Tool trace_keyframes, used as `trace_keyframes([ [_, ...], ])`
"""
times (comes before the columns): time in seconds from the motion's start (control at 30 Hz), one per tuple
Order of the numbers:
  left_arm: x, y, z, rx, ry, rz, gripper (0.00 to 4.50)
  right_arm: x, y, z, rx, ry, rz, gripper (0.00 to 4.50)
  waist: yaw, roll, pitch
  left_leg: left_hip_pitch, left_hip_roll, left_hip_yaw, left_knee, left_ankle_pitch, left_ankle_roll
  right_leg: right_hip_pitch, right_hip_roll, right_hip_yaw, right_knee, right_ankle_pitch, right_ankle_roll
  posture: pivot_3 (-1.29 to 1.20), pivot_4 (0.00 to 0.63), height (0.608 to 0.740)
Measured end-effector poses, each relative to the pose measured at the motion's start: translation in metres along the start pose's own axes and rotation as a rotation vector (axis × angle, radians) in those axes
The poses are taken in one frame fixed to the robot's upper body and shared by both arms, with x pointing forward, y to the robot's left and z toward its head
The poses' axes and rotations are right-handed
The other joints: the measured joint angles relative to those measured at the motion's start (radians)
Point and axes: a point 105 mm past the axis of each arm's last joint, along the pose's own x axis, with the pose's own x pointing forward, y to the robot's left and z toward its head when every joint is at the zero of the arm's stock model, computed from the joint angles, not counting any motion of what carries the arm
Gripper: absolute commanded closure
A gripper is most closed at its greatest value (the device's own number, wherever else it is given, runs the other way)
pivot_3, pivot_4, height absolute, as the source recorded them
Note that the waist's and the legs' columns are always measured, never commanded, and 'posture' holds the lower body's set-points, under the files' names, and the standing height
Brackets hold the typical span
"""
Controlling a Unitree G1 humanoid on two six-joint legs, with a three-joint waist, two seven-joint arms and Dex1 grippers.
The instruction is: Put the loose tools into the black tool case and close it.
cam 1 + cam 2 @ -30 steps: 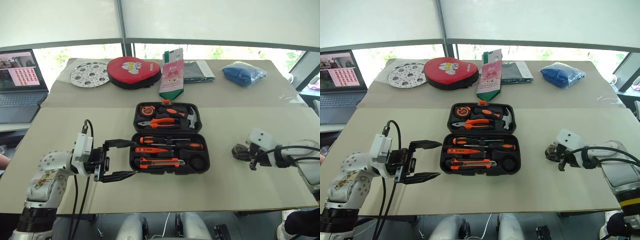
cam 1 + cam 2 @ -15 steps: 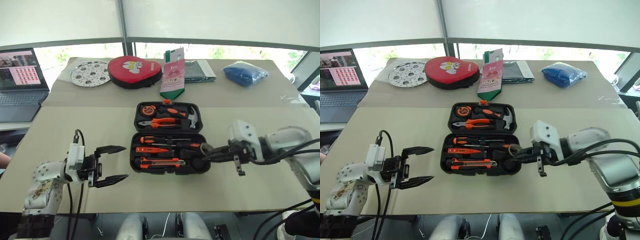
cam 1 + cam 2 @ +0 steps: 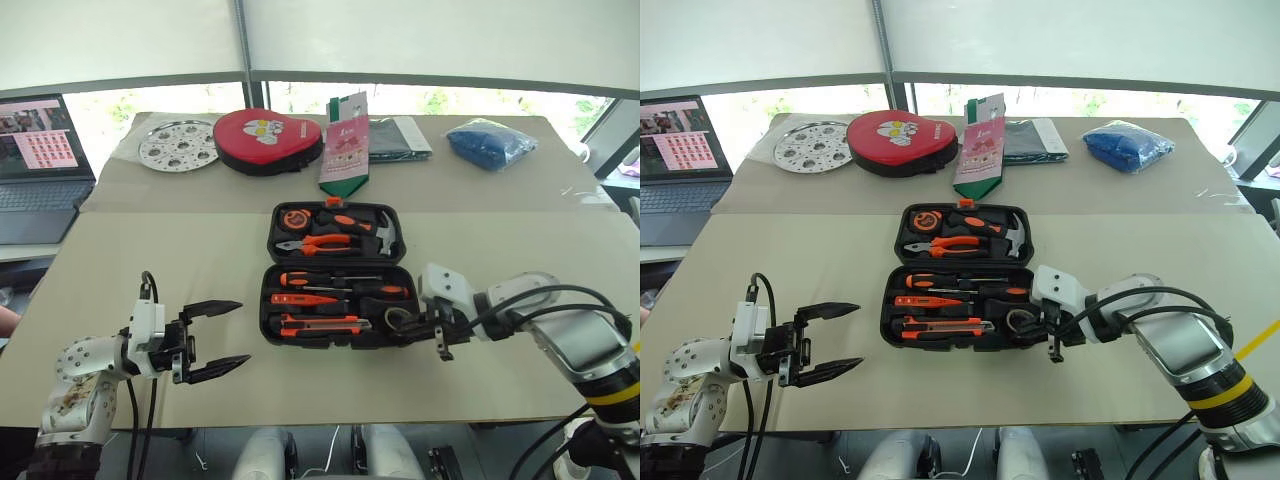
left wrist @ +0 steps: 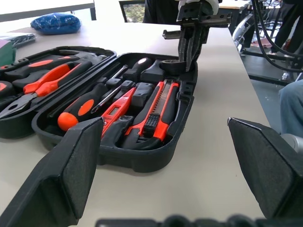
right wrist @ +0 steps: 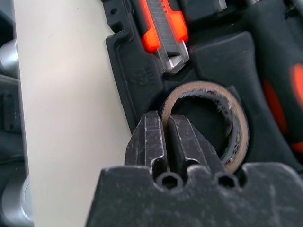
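The black tool case (image 3: 330, 342) lies open at the table's middle, lid flat behind it. Its near half holds two screwdrivers (image 3: 330, 279) (image 3: 378, 292), the tester pen (image 3: 300, 298) and the utility knife (image 3: 320, 322). The grey tape roll (image 5: 234, 113) sits in the round recess at the case's front right corner. My right gripper (image 3: 400, 324) reaches in from the right, and its fingers (image 5: 151, 137) stand nearly together on the roll's wall. My left gripper (image 3: 243, 332) hovers open over the table left of the case, holding nothing.
Pliers (image 3: 320, 243) and a hammer (image 3: 380, 232) fill the lid. Along the back are a laptop (image 3: 40, 160), a perforated metal disc (image 3: 180, 148), a red heart-shaped case (image 3: 268, 140), a pink-green packet (image 3: 345, 140) and a blue bag (image 3: 490, 143).
My right gripper carried the tape roll leftward from the table into the case's front right recess. My left gripper drew back left and lower, away from the case, still open.
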Motion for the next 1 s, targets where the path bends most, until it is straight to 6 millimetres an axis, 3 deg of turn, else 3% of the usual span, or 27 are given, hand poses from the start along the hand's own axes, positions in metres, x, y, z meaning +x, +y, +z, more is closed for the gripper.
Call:
trace_keyframes([
  [0.17, -0.003, 0.003, 0.001, 0.002, 0.0, 0.036, 0.0, -0.001, -0.005, 0.004, -0.029, -0.013, -0.017, 1.13, 0.0, 0.0, 0.0, 0.0, 0.0, 0.0, 0.0, 0.0, 0.0, 0.0, 0.0, 0.0, 0.0, 0.0, 0.0, 0.0, 0.15, 0.74],
  [0.23, -0.004, 0.004, -0.001, -0.004, 0.009, 0.058, 0.0, -0.007, 0.001, 0.008, -0.018, -0.053, 0.043, 1.13, 0.0, 0.0, 0.0, 0.0, 0.0, 0.0, 0.0, 0.0, 0.0, 0.0, 0.0, 0.0, 0.0, 0.0, 0.0, 0.0, 0.15, 0.74],
  [0.33, -0.005, 0.014, -0.007, -0.054, 0.055, 0.147, 0.0, -0.037, 0.004, 0.024, 0.019, -0.202, 0.136, 1.13, 0.001, -0.001, 0.001, 0.0, 0.0, 0.0, 0.0, -0.001, 0.002, 0.001, 0.0, 0.0, -0.001, 0.001, 0.001, 0.0, 0.15, 0.74],
  [0.43, -0.003, 0.036, -0.003, -0.09, 0.085, 0.231, 0.7, -0.072, -0.023, 0.025, 0.061, -0.295, 0.006, 1.09, 0.004, -0.003, 0.001, 0.001, 0.0, -0.001, 0.0, -0.003, 0.006, 0.002, 0.0, -0.001, -0.001, 0.001, 0.001, 0.0, 0.15, 0.74],
  [0.57, 0.013, 0.064, 0.013, -0.056, 0.062, 0.31, 2.26, -0.074, -0.038, 0.005, 0.139, -0.347, -0.033, 1.09, 0.001, -0.004, 0.0, 0.0, -0.001, 0.0, 0.0, 0.001, -0.001, 0.002, 0.0, 0.0, 0.0, 0.001, 0.001, 0.0, 0.15, 0.74],
  [0.7, 0.028, 0.092, 0.016, -0.031, 0.095, 0.396, 3.71, -0.064, -0.057, -0.01, 0.096, -0.354, -0.146, 2.1, -0.004, -0.005, 0.0, 0.001, -0.001, 0.001, 0.0, 0.002, -0.004, 0.002, 0.002, 0.001, 0.001, 0.002, 0.002, 0.0, 0.15, 0.74],
  [0.77, 0.032, 0.102, 0.01, -0.034, 0.134, 0.438, 4.5, -0.054, -0.071, -0.015, 0.058, -0.366, -0.231, 2.87, -0.009, -0.005, 0.0, 0.001, -0.001, 0.001, 0.0, 0.003, -0.005, 0.001, 0.003, 0.002, 0.001, 0.002, 0.002, 0.0, 0.15, 0.74],
  [0.93, 0.044, 0.113, -0.016, -0.088, 0.253, 0.491, 4.5, -0.027, -0.097, -0.027, -0.036, -0.302, -0.391, 4.47, -0.013, -0.005, 0.0, 0.0, -0.001, 0.002, 0.0, 0.004, -0.006, 0.0, 0.004, 0.003, 0.001, 0.002, 0.002, 0.0, 0.15, 0.74],
  [1.0, 0.058, 0.109, -0.02, -0.114, 0.268, 0.452, 4.5, -0.018, -0.103, -0.024, -0.054, -0.306, -0.409, 4.47, -0.014, -0.005, 0.0, 0.0, -0.001, 0.002, 0.0, 0.004, -0.006, 0.0, 0.004, 0.003, 0.003, 0.002, 0.002, 0.0, 0.15, 0.74],
])
